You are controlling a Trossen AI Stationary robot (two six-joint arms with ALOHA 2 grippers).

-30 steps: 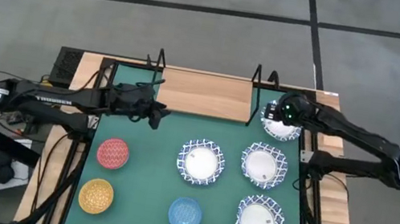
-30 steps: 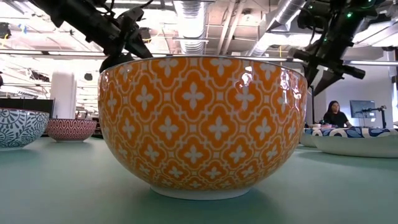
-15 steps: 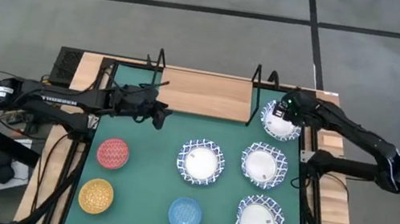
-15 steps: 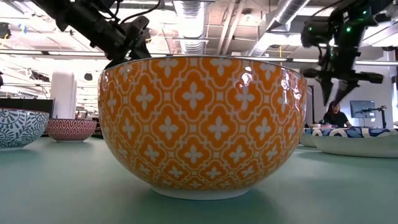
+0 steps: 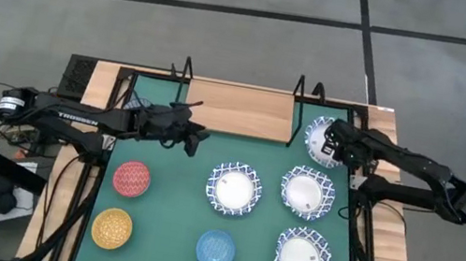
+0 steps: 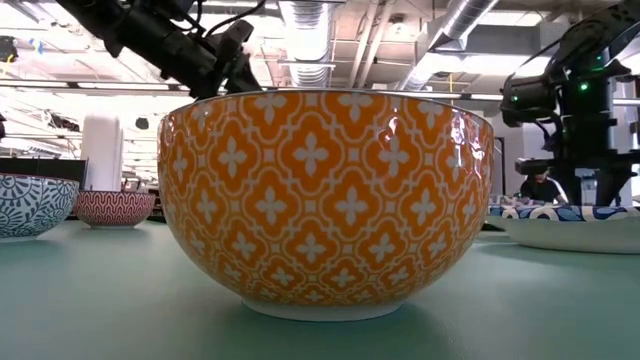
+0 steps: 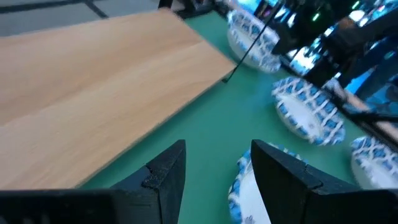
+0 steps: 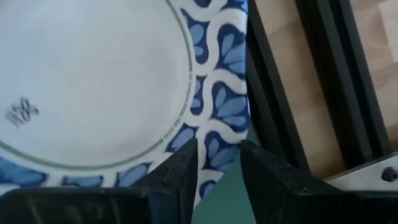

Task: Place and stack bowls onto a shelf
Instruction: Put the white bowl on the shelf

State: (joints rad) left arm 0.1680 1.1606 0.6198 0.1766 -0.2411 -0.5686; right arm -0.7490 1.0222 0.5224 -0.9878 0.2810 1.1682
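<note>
R gripper: down at the back-right white bowl, fingers straddling its lattice rim, one inside, one outside, narrow gap, looks set for a rim pinch. Bowl seems not yet lifted, though can't be sure.
Why there: that bowl sits nearest the shelf, just beside its right end, so prob. the first to go up.
L gripper: hovers over the green mat near the shelf's front-left corner, fingers apart, holding nothing (seems to wait).
Shelf: bare wood board at the table's back, no bowl on it yet.
Other bowls: 3 white ones on mat centre/right; red, yellow, blue front-left.
Hidden: blue bowl (orange outside) fills the low view and blocks most of the table; yellow bowl (grey-blue outside) is cut by the frame edge there; R arm covers part of the bowl about to be gripped from above.
</note>
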